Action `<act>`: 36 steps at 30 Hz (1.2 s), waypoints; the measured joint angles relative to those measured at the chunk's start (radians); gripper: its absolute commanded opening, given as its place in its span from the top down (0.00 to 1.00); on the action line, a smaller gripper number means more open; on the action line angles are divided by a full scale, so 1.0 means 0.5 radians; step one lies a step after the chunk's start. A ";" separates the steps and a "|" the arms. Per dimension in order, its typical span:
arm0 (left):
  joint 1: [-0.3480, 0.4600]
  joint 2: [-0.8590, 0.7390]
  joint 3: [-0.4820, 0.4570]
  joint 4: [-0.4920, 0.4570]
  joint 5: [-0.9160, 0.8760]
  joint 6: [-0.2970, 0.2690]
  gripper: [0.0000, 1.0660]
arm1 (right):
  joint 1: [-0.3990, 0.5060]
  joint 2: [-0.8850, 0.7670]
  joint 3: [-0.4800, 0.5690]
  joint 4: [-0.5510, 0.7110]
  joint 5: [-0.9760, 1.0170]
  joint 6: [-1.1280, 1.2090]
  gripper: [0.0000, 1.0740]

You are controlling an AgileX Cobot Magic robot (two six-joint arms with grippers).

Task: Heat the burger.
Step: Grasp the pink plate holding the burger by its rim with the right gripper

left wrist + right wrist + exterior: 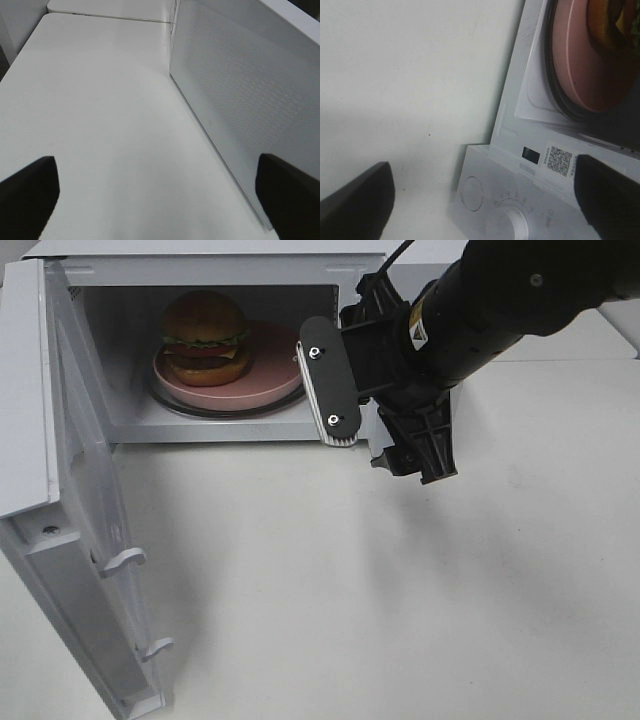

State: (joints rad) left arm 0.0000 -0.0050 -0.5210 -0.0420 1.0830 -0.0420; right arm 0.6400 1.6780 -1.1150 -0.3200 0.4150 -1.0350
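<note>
Burger (205, 337) on pink plate (275, 380) inside microwave (220, 268), door (85, 530) wide open. Right pincer (480, 200) spread wide, empty, near dial (507, 225); left pincer (155, 200) wide too, beside door. Back right arm off first, then push door shut slow.

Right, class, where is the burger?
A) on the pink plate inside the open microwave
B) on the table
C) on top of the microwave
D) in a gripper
A: the burger sits on the pink plate inside the microwave, whose door stands open.
</note>
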 measured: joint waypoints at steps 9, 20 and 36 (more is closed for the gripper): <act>0.000 0.000 0.000 0.000 0.000 0.000 0.06 | 0.102 0.182 -0.160 -0.032 -0.002 0.114 0.13; 0.000 0.000 0.000 0.000 0.000 0.000 0.06 | 0.118 0.488 -0.458 -0.034 -0.010 0.144 0.15; 0.000 0.000 0.000 0.000 0.000 0.000 0.06 | 0.118 0.862 -0.900 -0.034 0.000 0.180 0.19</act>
State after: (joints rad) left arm 0.0000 -0.0050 -0.5210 -0.0420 1.0830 -0.0420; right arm 0.6990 2.1090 -1.5650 -0.3370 0.4150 -0.9450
